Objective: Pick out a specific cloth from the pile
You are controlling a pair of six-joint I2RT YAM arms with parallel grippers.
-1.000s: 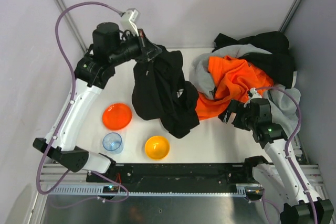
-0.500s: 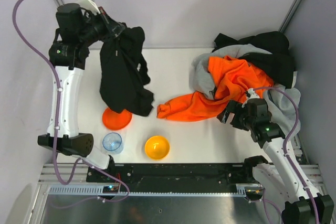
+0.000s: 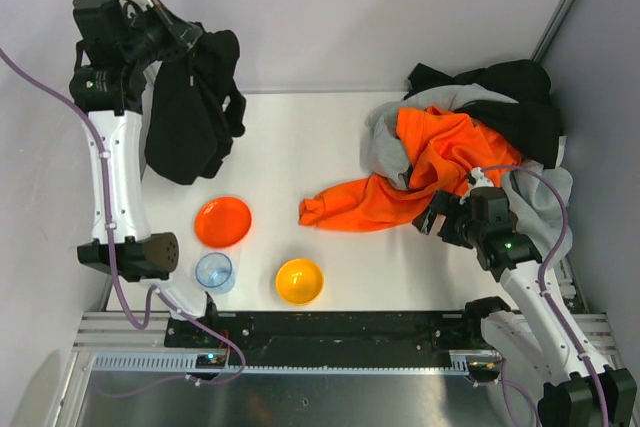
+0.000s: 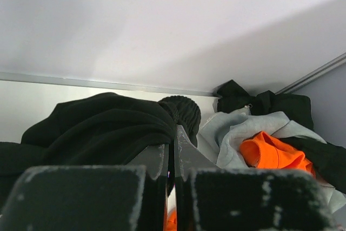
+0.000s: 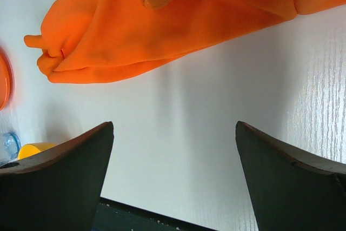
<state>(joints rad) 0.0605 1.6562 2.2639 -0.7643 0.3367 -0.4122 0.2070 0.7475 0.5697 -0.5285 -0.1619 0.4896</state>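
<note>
Upper right, we have the pile (image 3: 480, 127), grey, black and orange, with its orange garment (image 3: 360, 209) spilling toward the centre. Upper left, the black cloth (image 3: 190, 117) hangs in the air, pinched between the closed fingers of our left gripper (image 3: 183, 39). Lower right, our right gripper (image 3: 437, 215) gapes wide, holding nothing.
</note>
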